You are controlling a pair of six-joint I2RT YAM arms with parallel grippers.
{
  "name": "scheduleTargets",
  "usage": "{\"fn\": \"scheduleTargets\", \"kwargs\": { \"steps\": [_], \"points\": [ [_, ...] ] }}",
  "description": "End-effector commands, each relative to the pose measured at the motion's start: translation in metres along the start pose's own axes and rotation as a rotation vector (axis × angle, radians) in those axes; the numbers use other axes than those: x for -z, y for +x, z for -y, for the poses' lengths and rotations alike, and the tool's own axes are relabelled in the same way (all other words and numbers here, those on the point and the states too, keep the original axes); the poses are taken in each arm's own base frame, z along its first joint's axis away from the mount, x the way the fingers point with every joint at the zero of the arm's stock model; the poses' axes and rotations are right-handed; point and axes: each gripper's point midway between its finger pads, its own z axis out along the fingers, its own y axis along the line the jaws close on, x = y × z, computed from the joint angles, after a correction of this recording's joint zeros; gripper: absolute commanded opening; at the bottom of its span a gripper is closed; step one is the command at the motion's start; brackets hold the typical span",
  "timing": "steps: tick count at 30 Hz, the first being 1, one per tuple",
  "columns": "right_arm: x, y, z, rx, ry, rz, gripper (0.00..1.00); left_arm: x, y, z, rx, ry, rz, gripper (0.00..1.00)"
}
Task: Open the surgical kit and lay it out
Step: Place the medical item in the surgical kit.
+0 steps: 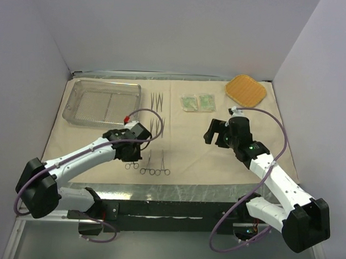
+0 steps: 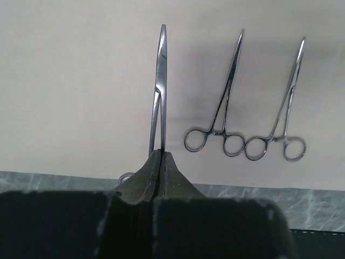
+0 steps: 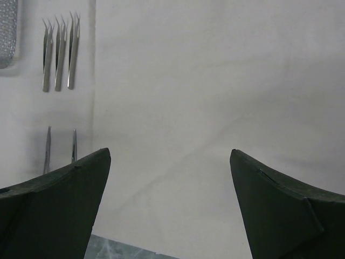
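The beige wrapping cloth lies spread over the table. The steel wire-mesh tray sits at its far left. Tweezers lie right of the tray, and also show in the right wrist view. Two green-white packets lie at the far middle. My left gripper is shut on one ring-handled forceps near the cloth's front edge. Two more forceps lie right of it. My right gripper is open and empty over bare cloth.
An orange woven pad lies at the far right corner. More thin steel tools lie between the tweezers and the forceps. The table's marbled front edge runs just in front of the forceps rings. Walls close in on three sides.
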Motion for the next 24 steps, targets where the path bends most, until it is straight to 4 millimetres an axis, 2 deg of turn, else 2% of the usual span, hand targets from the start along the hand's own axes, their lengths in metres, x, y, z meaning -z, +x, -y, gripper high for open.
{"fn": "scheduleTargets", "kwargs": {
  "steps": [1, 11, 18, 24],
  "points": [
    [-0.001, -0.007, 0.006, 0.024, 0.033, 0.038, 1.0, -0.02, 0.003, 0.007, 0.029, -0.02, 0.028, 0.01],
    [-0.001, 0.002, 0.01, 0.031, 0.036, 0.022, 1.0, -0.051, 0.007, 0.011, -0.062, -0.075, 0.001, 0.01],
    [0.0, 0.001, 0.01, 0.035, 0.04, 0.024, 1.0, -0.061, 0.021, -0.002, -0.083, -0.13, -0.034, 0.01],
    [-0.002, 0.004, 0.01, 0.034, 0.037, 0.012, 1.0, -0.068, 0.029, -0.003, -0.09, -0.132, -0.059, 0.01]
  ]
}}
